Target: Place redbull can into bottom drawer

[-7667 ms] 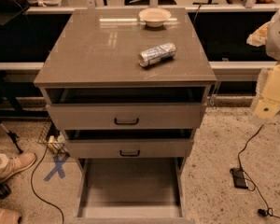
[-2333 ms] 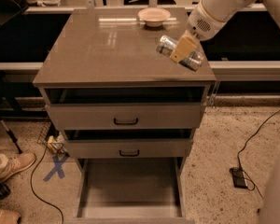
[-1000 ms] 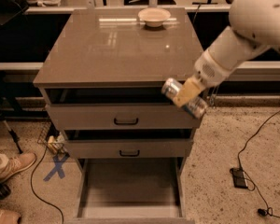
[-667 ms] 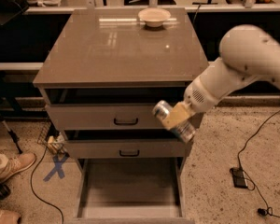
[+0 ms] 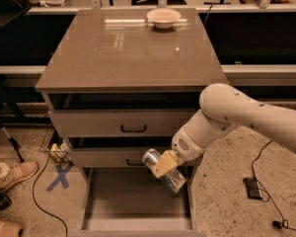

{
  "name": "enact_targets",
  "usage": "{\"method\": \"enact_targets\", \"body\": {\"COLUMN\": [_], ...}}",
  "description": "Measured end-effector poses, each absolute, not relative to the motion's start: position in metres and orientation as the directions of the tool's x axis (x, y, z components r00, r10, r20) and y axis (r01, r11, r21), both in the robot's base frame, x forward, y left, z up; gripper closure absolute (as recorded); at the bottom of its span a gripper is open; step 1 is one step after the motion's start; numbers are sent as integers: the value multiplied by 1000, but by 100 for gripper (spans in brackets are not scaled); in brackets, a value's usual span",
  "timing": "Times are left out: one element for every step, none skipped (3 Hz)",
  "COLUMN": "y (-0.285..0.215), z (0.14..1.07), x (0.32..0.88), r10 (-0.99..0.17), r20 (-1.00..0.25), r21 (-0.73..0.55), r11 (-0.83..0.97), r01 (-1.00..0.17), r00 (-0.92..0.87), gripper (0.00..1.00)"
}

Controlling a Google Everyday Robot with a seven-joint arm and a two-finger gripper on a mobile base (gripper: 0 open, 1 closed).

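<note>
Low in the frame, the hand grips the redbull can, tilted down-right; bottom drawer open just beneath.

Jaws with redbull can over bottom drawer, bowl on cabinet

The hand, with its tan pads, hangs above the open bottom drawer, clasped round a shiny silvery-blue can, and the arm behind it is creamy white with small dark dots. The bottom drawer is plain grey inside, the two drawers above it are grey with black handles, and the glossy tabletop is grey-brown under a cream bowl. The floor is speckled beige, marked with a blue cross of tape, and a small black box lies on it.
</note>
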State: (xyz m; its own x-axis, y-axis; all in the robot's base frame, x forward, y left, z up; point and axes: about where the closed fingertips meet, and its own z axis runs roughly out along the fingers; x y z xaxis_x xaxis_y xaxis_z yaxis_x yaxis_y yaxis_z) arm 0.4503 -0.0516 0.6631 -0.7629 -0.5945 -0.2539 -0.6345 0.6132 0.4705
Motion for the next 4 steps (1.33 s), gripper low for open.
{"method": "enact_targets", "body": {"y": [-52,-48,-44,-40], "z": [663,617,535,457], "x": [450,453,451,456], "r10": [-595,-579,-520,-431], "r20": [-253,-189,-117,-92], "r21": [471,509,543,542], "r11": [613,633,680,735], "r01": [-634,-583,-493,-408], "r00": [-763,-793,-846,-898], "gripper": [100,100,100,100]}}
